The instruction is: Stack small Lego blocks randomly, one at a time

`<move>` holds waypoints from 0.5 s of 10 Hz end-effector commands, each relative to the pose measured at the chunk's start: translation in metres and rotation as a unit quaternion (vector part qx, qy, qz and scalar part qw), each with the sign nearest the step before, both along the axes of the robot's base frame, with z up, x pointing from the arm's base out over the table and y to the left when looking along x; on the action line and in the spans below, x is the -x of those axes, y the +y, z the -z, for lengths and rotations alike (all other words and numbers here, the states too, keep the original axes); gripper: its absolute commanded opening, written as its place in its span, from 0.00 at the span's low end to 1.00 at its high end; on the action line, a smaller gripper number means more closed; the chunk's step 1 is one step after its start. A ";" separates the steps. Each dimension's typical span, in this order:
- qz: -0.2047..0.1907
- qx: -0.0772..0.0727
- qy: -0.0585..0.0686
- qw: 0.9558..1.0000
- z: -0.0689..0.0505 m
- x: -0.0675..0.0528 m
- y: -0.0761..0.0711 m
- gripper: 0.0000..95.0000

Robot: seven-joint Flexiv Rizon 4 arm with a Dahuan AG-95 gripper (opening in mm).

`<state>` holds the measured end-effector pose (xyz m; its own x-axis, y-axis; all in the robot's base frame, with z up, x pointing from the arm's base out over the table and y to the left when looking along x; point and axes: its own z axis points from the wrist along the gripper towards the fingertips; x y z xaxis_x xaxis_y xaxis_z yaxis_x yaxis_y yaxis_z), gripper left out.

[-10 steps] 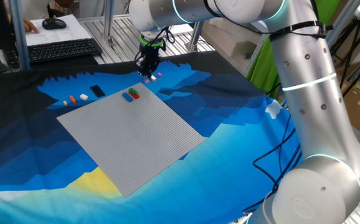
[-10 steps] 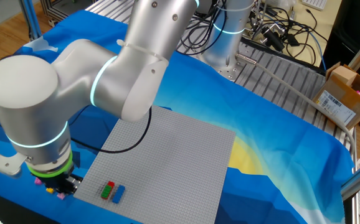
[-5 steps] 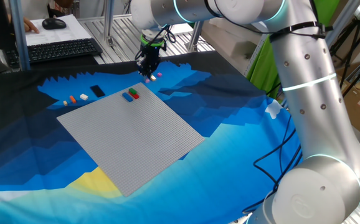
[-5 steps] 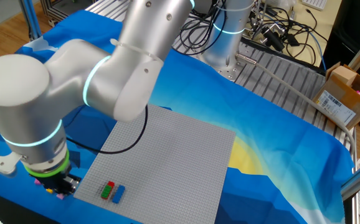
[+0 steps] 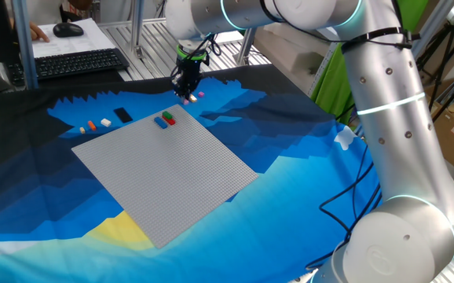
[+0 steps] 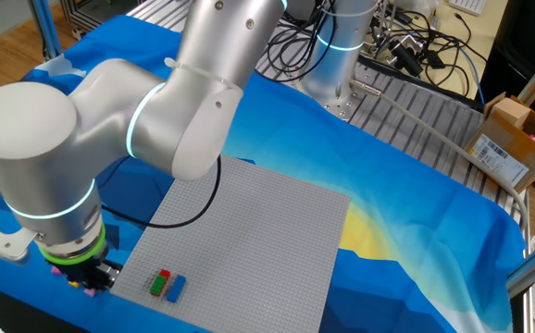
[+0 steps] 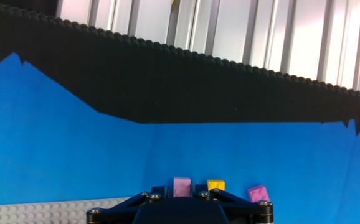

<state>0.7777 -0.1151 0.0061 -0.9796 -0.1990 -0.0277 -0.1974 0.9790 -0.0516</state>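
While the arm's big silver joints fill most of the other fixed view, the gripper (image 5: 186, 94) points straight down at the blue cloth (image 5: 305, 165) just past the far corner of the grey baseplate (image 5: 164, 169). Its black fingers stand low over a small cluster of loose bricks. In the hand view a pink brick (image 7: 181, 186) sits right at the gripper housing, between the finger mounts, with a yellow brick (image 7: 215, 184) just beside it and a second pink brick (image 7: 257, 193), tilted, a little further right. The fingertips themselves are hidden below the frame edge there, and in both fixed views they are too small and dark to read, so I cannot tell whether the jaws are apart or pinched on the pink brick.

On the baseplate, near that same corner, a blue brick (image 5: 161, 123) lies beside a red-and-green pair (image 5: 169, 118); in the other fixed view the pair reads as a red and green stack (image 6: 161, 281) next to the blue one.

Off the plate's left edge on the cloth, a row of tiny bricks, white (image 5: 106, 123), orange (image 5: 92, 125) and yellowish (image 5: 82, 130), lies near a flat black piece (image 5: 122, 115). Behind the table stand a keyboard (image 5: 74, 63) and a mouse (image 5: 67, 30); a black cable (image 5: 345, 196) trails over the cloth, and a cardboard box (image 6: 513, 139) sits on the metal rails.
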 end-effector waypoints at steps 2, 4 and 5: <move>-0.008 -0.002 0.003 1.000 -0.002 0.000 0.000 0.00; -0.007 -0.027 0.008 1.000 -0.012 0.000 0.008 0.00; -0.008 -0.029 0.014 0.999 -0.023 0.000 0.019 0.00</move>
<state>0.7769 -0.0999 0.0263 -0.9760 -0.2169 -0.0191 -0.2170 0.9761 0.0057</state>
